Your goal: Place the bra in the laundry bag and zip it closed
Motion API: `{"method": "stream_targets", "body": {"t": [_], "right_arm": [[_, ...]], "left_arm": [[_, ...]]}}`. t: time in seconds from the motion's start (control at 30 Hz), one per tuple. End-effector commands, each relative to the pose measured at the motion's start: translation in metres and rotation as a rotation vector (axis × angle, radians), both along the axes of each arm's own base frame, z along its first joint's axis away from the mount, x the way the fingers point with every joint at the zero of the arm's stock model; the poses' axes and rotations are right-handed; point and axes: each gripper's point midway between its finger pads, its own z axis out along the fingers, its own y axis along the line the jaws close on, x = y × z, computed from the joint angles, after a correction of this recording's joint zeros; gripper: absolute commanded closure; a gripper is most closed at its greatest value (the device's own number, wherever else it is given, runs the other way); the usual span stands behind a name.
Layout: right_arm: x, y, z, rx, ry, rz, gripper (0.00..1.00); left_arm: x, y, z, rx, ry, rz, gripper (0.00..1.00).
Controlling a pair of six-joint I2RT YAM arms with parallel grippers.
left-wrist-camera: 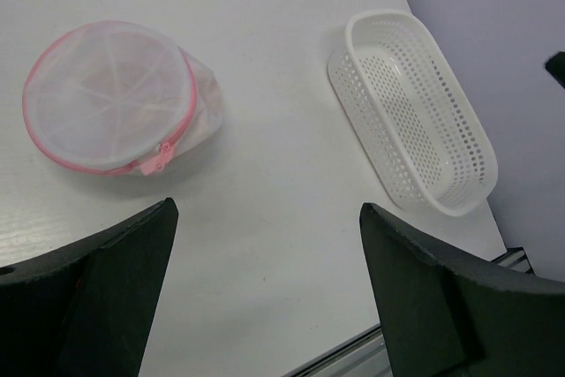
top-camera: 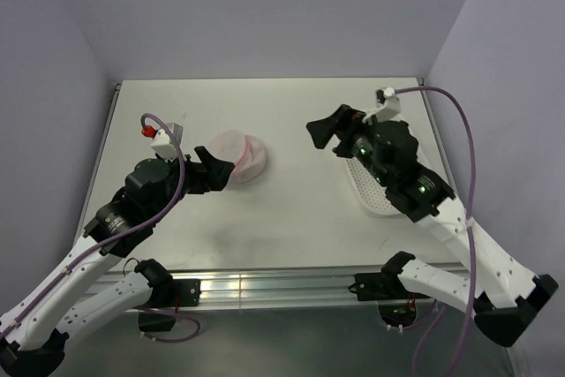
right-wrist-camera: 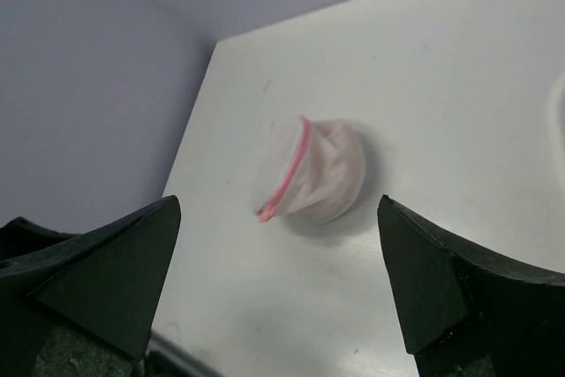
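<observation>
While both pincers hang above the tabletop (top-camera: 291,218), nothing is held in either.

Left pincer (top-camera: 212,170): fingers spread wide, empty. In the top view its tips sit just beside the left side of the laundry bag (top-camera: 240,156); they do not touch it. In the left wrist view the bag (left-wrist-camera: 110,99) lies beyond the left finger (left-wrist-camera: 132,262), apart from it.

Right pincer (top-camera: 325,134): fingers spread wide, empty, raised right of the tabletop's middle and well apart from the bag. In its wrist view the bag (right-wrist-camera: 309,172) lies between the two fingers, further out.

Laundry bag: on the tabletop left of the middle, about halfway between far and near edges, tilted on its side. Pink zipper rim (left-wrist-camera: 53,152) runs round the dome; the puller (left-wrist-camera: 159,158) hangs at the lower rim.

Bra (right-wrist-camera: 340,169): pale peach fabric showing through the mesh, inside the bag.

White perforated basket (left-wrist-camera: 410,112): along the right edge, partly under the right arm.
</observation>
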Motion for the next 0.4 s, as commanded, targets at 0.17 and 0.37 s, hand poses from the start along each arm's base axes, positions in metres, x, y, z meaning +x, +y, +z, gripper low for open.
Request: {"method": "stream_targets", "body": {"t": [0.17,0.37], "right_arm": [[-0.023,-0.076,-0.006,-0.089,-0.093,-0.237,0.00],[-0.027,-0.079,-0.016,-0.105,-0.068,-0.234,0.00]], "left_arm": [[0.000,0.010,0.020,0.007,-0.067,0.024,0.08],[0.000,0.009,0.020,0.000,-0.068,0.020,0.08]]}}
